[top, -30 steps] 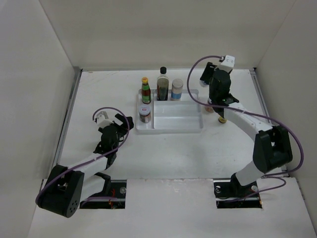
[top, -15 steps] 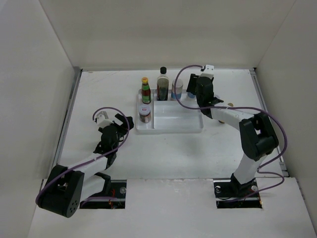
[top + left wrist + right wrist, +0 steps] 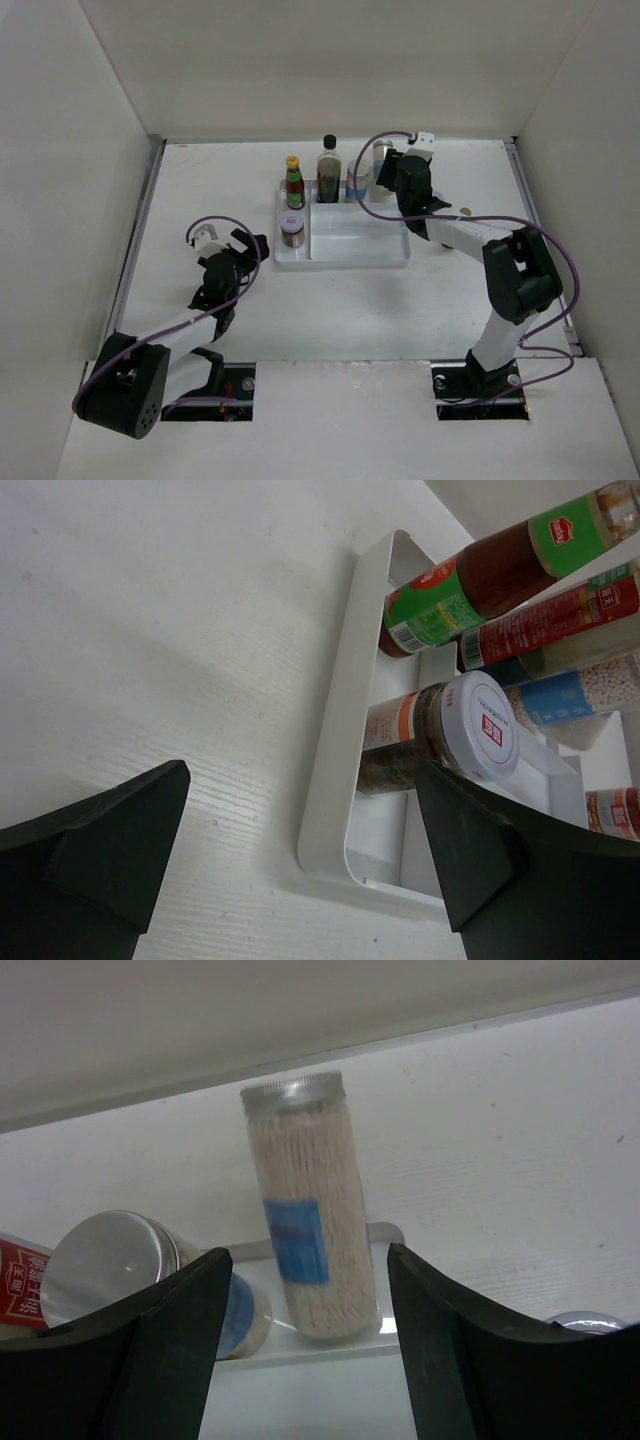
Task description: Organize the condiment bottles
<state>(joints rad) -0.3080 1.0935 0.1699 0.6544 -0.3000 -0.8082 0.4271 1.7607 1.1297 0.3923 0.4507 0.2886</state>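
Observation:
A white tray (image 3: 352, 243) holds the condiment bottles: a yellow-capped red sauce bottle (image 3: 294, 183), a tall dark black-capped bottle (image 3: 328, 171), a pale shaker (image 3: 356, 184) and a short jar (image 3: 292, 231). A taller pale shaker (image 3: 305, 1245) with a blue label stands slightly tilted in the tray's back right corner (image 3: 381, 162). My right gripper (image 3: 305, 1340) is open just in front of it, with a gap on each side. My left gripper (image 3: 300, 780) is wide open over the table, facing the tray's left end (image 3: 340, 740) and the white-capped jar (image 3: 455, 735).
A small jar (image 3: 463, 211) sits on the table right of the tray, under my right arm. A silver cap (image 3: 585, 1322) shows at the right wrist view's lower right. White walls enclose the table on three sides.
My right gripper swung left from beside the tray to its back right corner. The tall pale shaker now stands there free of the jaws. The left arm has not moved.

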